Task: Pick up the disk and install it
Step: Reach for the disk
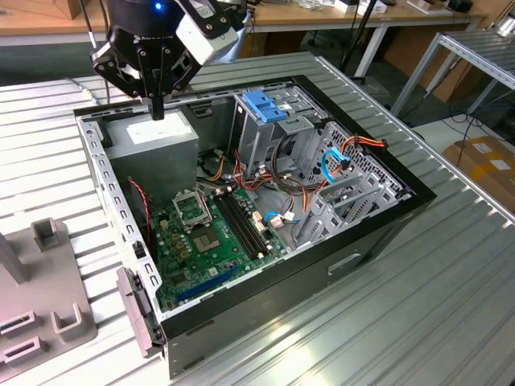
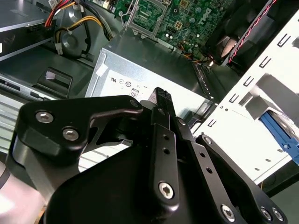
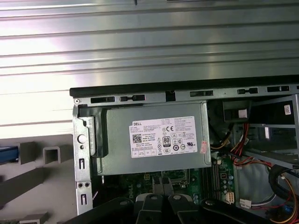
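Ribbed silver metal table [image 1: 434,314] carries everything; long parallel grooves run across top, same grooves in first wrist view [image 3: 140,46]. Open black computer case [image 1: 265,299] lies on its side directly on table, side panel off, interior facing up; its rim shows in first wrist view [image 3: 187,89]. Grey moulded fixture [image 1: 56,310] with upright posts and slots sits directly on table, just beside case, on exterior view's left of it. Tabletop runs on past case toward exterior view's right.

The pincer [image 1: 157,112] hangs over the power supply [image 1: 153,143] inside the case [image 1: 418,197].
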### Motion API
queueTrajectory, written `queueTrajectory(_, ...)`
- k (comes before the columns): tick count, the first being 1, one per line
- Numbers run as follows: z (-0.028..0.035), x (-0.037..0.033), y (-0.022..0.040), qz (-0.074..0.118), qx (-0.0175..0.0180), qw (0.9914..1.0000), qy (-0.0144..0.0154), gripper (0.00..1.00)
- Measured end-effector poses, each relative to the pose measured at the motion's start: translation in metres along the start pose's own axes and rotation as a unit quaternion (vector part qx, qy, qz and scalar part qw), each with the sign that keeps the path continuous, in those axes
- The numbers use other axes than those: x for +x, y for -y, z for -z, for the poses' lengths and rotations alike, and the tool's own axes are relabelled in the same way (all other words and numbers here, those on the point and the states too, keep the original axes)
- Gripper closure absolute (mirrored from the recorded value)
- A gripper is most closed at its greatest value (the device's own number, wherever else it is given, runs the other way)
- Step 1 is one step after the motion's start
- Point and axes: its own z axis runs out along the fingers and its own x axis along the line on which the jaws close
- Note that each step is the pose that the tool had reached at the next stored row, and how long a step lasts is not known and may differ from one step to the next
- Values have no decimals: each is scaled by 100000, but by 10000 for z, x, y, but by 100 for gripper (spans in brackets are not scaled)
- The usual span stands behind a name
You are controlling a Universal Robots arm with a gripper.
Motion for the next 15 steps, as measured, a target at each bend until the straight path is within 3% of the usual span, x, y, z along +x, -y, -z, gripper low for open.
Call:
queueTrajectory(10, 0, 8, 1, -13, 4, 100000, 0, 89)
queueTrajectory(15, 2, 66, 5, -3, 5, 100000, -2, 89)
